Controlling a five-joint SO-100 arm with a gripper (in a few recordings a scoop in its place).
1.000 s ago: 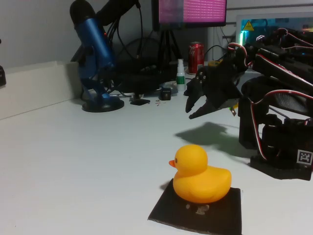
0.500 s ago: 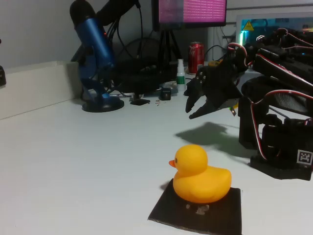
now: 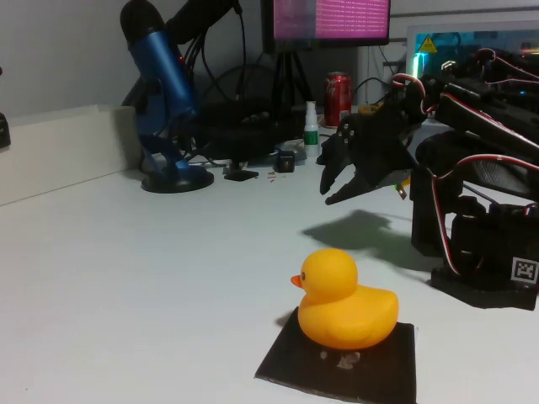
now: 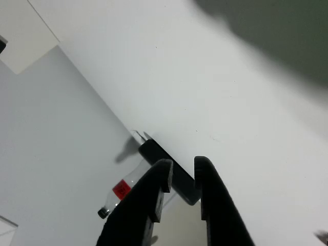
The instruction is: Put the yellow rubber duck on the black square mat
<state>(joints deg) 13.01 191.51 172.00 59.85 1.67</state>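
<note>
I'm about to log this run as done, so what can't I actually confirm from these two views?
- Black square mat: its near edge is cut off by the bottom of the fixed view, and the yellow rubber duck hides its middle.
- Pale mark on the mat: too small to read in the fixed view.
- Claw: dark and blurred in the fixed view; the wrist view shows a narrow gap between the fingertips, with nothing between them.

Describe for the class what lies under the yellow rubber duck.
The yellow rubber duck sits on the black square mat, which shows around its base. A pale mark on the mat peeks out in front; the mat surface directly beneath the duck is covered.
</note>
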